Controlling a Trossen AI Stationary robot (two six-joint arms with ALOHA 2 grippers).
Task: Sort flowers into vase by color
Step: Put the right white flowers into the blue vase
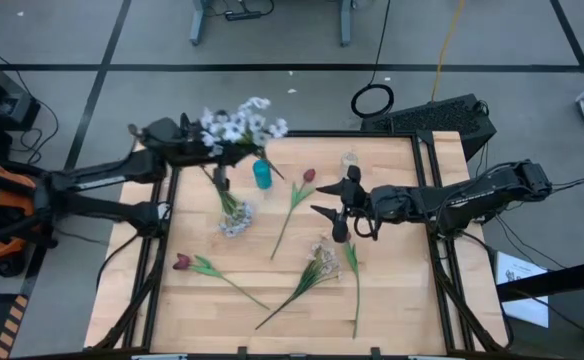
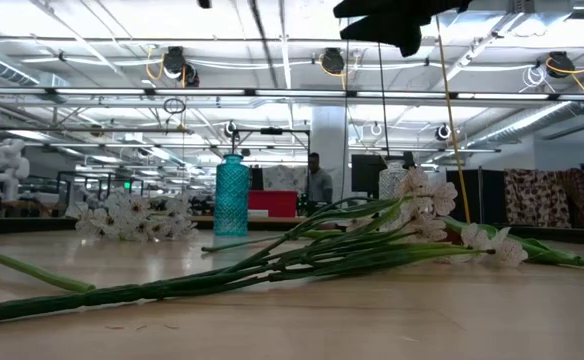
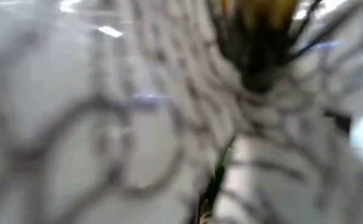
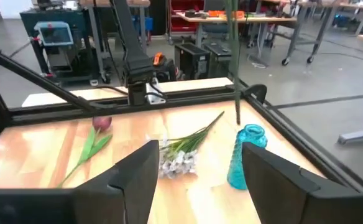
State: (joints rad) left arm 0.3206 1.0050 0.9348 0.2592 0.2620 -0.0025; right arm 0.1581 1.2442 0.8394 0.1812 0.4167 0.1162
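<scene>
My left gripper (image 1: 204, 146), at the table's far left, is shut on a white flower spray (image 1: 242, 124). The spray's stem (image 4: 234, 68) hangs down at a slight slant, its end higher than the teal vase (image 1: 262, 176) and just to its right. My right gripper (image 4: 197, 180) hovers open over mid-table with nothing between its fingers. On the table lie another white spray (image 1: 234, 218), a third white spray (image 1: 322, 262), two dark red tulips (image 1: 309, 176) (image 1: 182, 262) and a green stem (image 1: 354, 285). My left gripper holds the white spray by its stem just under the blossoms (image 1: 227, 146). It comes in level from the table's left, with its fingers across the stem. The blossoms hide the exact place of contact. The spray is lifted clear, and its stem end (image 4: 237, 119) hangs to the right of the teal vase.
A clear glass vase (image 1: 349, 159) stands near the far edge, to the right of the teal one. Black frame rails (image 1: 432, 200) run along the table's sides. Bare wood (image 1: 262, 270) shows between the lying flowers.
</scene>
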